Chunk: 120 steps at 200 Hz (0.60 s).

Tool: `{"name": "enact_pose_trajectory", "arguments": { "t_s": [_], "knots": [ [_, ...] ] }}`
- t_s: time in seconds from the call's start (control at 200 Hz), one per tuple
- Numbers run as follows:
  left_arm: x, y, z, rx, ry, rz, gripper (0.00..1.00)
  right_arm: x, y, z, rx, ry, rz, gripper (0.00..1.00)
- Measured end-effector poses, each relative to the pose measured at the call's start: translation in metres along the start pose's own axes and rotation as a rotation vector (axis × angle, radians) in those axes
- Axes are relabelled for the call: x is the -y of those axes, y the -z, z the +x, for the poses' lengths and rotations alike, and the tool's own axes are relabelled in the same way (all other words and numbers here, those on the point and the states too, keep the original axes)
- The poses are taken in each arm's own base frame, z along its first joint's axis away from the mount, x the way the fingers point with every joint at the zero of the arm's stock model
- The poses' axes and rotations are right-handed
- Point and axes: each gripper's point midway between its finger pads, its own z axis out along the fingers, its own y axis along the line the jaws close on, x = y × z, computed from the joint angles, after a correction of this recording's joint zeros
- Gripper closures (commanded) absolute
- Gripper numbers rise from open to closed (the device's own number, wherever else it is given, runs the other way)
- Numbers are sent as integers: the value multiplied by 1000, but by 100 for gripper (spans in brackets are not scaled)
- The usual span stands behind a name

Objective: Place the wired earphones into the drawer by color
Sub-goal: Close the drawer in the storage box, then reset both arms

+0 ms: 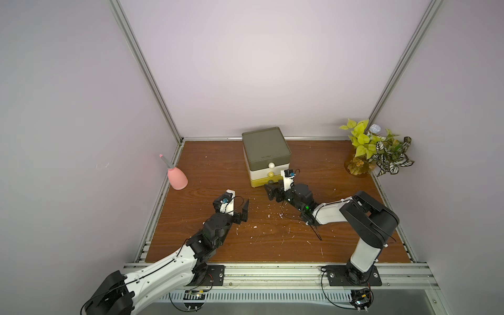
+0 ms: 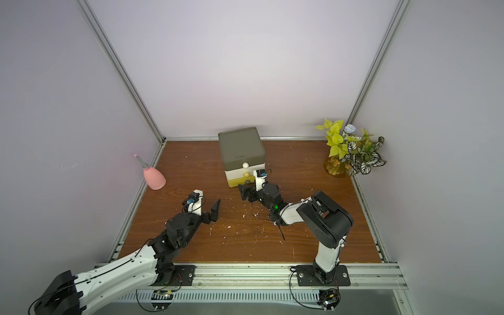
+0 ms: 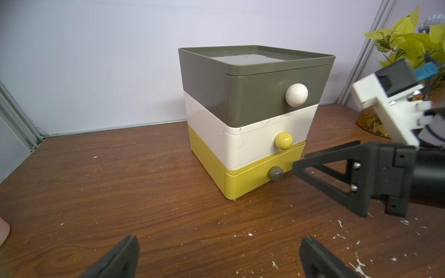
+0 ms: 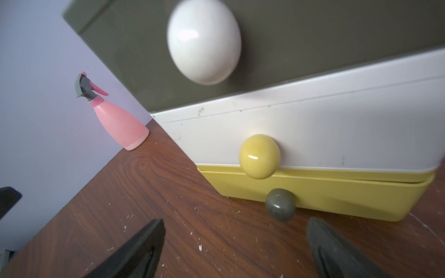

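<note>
Drawer [image 1: 266, 156] at back of worktop [image 1: 218, 245], all tiers shut, no earphones visible. Right gripper [image 4: 236, 252] low before grey knob [image 4: 280, 204], fingers apart, empty. Left gripper [image 3: 219, 260] back, fingers apart. Likely step: right gripper withdraws from drawer, no knob grasp.
</note>
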Motion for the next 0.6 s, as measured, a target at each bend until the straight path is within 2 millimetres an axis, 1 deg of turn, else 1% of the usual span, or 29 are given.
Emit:
{"name": "enact_pose_trajectory", "arguments": {
  "t_s": [0.12, 0.28, 0.415, 0.545, 0.601],
  "knots": [
    [2, 1, 1, -2, -5, 15, 1, 2, 18, -11, 14, 28, 27, 1],
    [12, 4, -2, 12, -18, 81, 1, 15, 45, -24, 25, 78, 105, 1],
    [12, 6, -14, 58, -12, 82, 1, 26, 73, -42, 60, 135, 195, 1],
    [1, 9, -35, 139, 5, 21, 1, 38, 105, -62, 124, 190, 291, 1],
    [-5, 10, -43, 174, -2, -18, 1, 47, 120, -69, 153, 211, 340, 1]
  ]
}}
